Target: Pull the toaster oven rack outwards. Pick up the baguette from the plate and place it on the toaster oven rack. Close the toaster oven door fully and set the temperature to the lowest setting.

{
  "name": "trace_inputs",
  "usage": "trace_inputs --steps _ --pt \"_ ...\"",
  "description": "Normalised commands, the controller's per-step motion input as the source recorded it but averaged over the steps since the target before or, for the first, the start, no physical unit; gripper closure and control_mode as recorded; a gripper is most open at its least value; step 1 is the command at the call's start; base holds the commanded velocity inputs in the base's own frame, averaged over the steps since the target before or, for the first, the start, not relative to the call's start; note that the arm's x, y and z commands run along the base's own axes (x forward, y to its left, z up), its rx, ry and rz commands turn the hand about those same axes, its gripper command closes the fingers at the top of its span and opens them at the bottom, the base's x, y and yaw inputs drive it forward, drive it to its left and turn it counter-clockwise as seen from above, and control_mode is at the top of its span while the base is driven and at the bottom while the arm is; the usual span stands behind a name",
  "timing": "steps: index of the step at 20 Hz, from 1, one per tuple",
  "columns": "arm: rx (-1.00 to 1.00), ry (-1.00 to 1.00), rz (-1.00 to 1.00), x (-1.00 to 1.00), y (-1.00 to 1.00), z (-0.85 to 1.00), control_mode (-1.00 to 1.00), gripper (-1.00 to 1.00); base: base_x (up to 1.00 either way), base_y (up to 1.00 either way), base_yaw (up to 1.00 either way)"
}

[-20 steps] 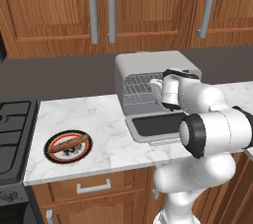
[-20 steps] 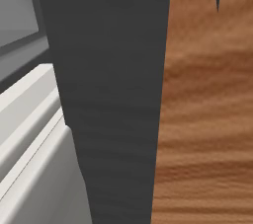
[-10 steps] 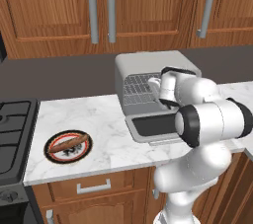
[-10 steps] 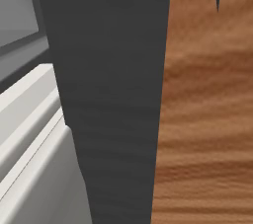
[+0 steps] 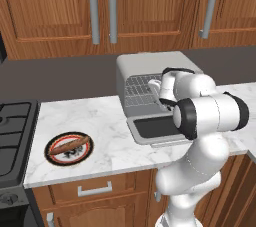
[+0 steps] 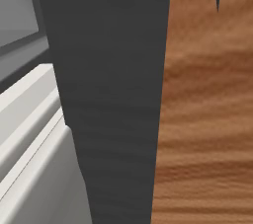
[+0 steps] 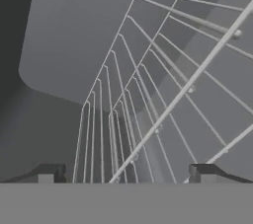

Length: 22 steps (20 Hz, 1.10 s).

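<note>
The toaster oven [image 5: 150, 78] is sitting on the marble worktop [image 5: 105, 121] against the dark back wall, below the wooden wall cabinets [image 5: 100, 6]. The toaster oven door [image 5: 155, 128] is lying open, folded down flat toward the front edge of the worktop with its dark glass facing up. Inside the cavity, the toaster oven rack [image 5: 140, 91] is showing as a silver wire grid; from the left base view it is hard to say how far out it is sitting. The white arm is reaching over the open door, and the gripper [image 7: 123, 174] is pointing into the oven mouth. In the hand view its two dark fingertips [image 7: 47, 173] are standing wide apart, one at each side, holding nothing, with the rack's wires running close in front of and between them; whether the jaws are touching the wires is unclear.

The plate [image 5: 69, 147] is resting well to the left of the oven, near the front of the worktop and close to the black stove [image 5: 12, 131]. The baguette [image 5: 70, 145] is lying across the plate at a slight diagonal.
</note>
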Motion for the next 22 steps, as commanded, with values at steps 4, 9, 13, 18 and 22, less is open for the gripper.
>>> trace_inputs --steps 4,9,13,18,22 --pt "0.0 0.0 0.0 0.16 0.0 -0.16 -1.0 -1.0 0.0 0.0 0.0" --pt "0.0 0.0 0.0 0.22 0.0 -0.04 -1.0 -1.0 0.0 0.0 0.0" --pt "0.0 0.0 0.0 0.24 0.0 -0.06 -1.0 -1.0 0.0 0.0 0.0" --pt "0.0 0.0 0.0 0.23 0.0 -0.04 -1.0 -1.0 0.0 0.0 0.0" --pt "0.0 0.0 0.0 0.2 0.0 -0.11 -1.0 -1.0 0.0 0.0 0.0"
